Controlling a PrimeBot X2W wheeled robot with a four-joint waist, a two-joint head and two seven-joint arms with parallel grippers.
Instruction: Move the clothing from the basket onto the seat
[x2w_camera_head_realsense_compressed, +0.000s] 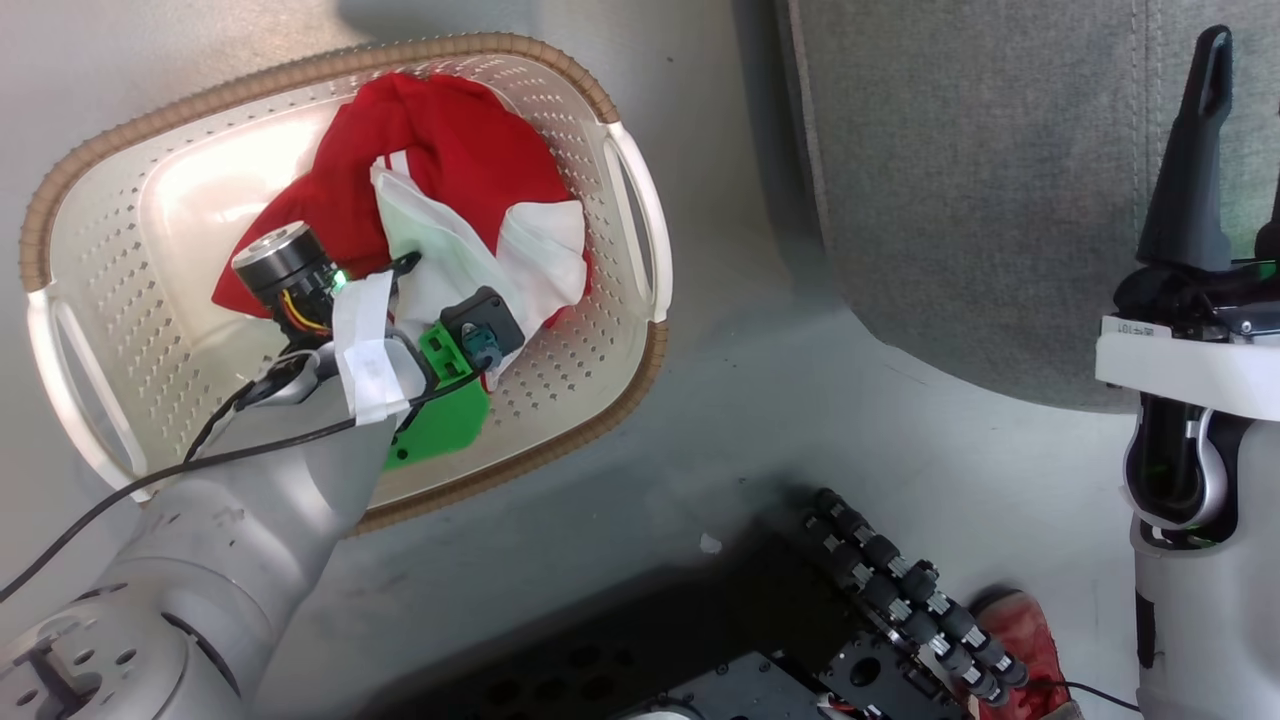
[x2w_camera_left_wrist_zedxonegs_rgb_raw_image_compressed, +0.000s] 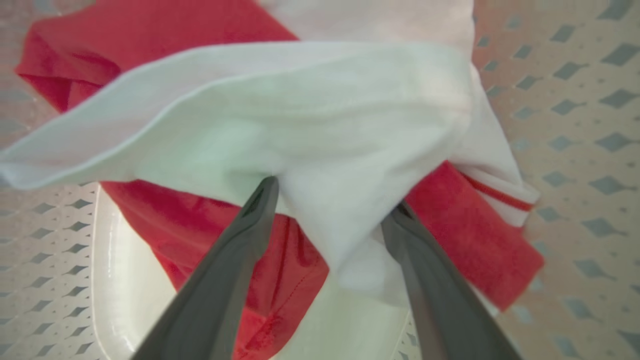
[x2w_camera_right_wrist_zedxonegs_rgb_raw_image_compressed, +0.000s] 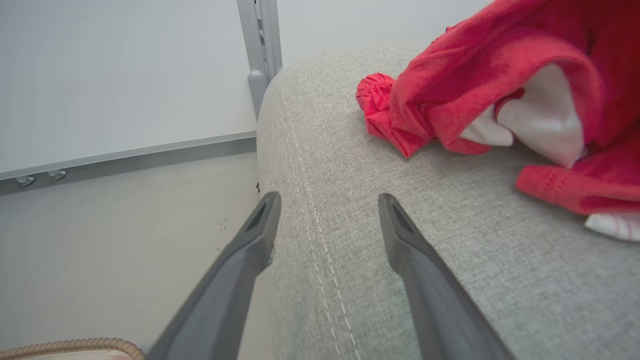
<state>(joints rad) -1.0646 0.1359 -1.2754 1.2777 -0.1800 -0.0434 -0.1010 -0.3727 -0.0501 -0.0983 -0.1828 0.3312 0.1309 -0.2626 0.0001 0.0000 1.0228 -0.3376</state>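
Note:
The cream perforated basket (x2w_camera_head_realsense_compressed: 600, 330) lies on the floor at the left, with red and white clothing (x2w_camera_head_realsense_compressed: 450, 150) bunched inside it. My left arm (x2w_camera_head_realsense_compressed: 290, 450) reaches down into it. My left gripper (x2w_camera_left_wrist_zedxonegs_rgb_raw_image_compressed: 332, 200) is open, its fingers (x2w_camera_left_wrist_zedxonegs_rgb_raw_image_compressed: 240, 240) straddling a white fold of the clothing (x2w_camera_left_wrist_zedxonegs_rgb_raw_image_compressed: 310, 135) over red fabric. The grey seat (x2w_camera_head_realsense_compressed: 980, 180) fills the upper right. Another red and white garment (x2w_camera_right_wrist_zedxonegs_rgb_raw_image_compressed: 500, 65) lies on the seat (x2w_camera_right_wrist_zedxonegs_rgb_raw_image_compressed: 400, 165). My right gripper (x2w_camera_right_wrist_zedxonegs_rgb_raw_image_compressed: 328, 200) hangs open above the seat's stitched edge, holding nothing; one of its fingers (x2w_camera_head_realsense_compressed: 1192, 170) points up at the right.
My dark base with a black cable chain (x2w_camera_head_realsense_compressed: 900, 590) sits at the bottom, a red object (x2w_camera_head_realsense_compressed: 1025, 630) beside it. Grey floor (x2w_camera_head_realsense_compressed: 750, 420) separates basket and seat. A metal post (x2w_camera_right_wrist_zedxonegs_rgb_raw_image_compressed: 260, 50) and white wall stand behind the seat. The basket's rim (x2w_camera_right_wrist_zedxonegs_rgb_raw_image_compressed: 65, 345) is to the left of my right gripper.

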